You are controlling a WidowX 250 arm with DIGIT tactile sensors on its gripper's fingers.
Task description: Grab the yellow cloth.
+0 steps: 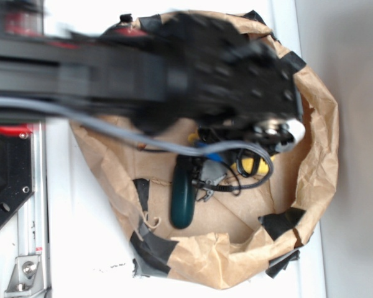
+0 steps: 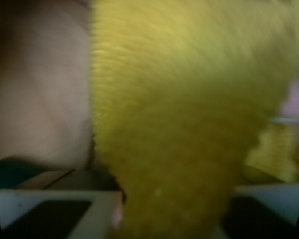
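The yellow cloth (image 2: 189,99) fills most of the wrist view, a fuzzy bright yellow mass that narrows toward the jaws. My gripper (image 2: 177,201) is shut on it, with the fabric bunched between the left finger (image 2: 60,204) and the right finger (image 2: 269,196). In the exterior view only a small patch of the yellow cloth (image 1: 248,164) shows under the blurred black arm (image 1: 224,74), which hides the gripper itself.
A crumpled brown paper basin (image 1: 320,143) patched with black tape surrounds the work area. A dark green oblong object (image 1: 183,198) lies on its floor beside a grey cable (image 1: 174,144). A blurred pink patch (image 2: 295,99) shows at the wrist view's right edge.
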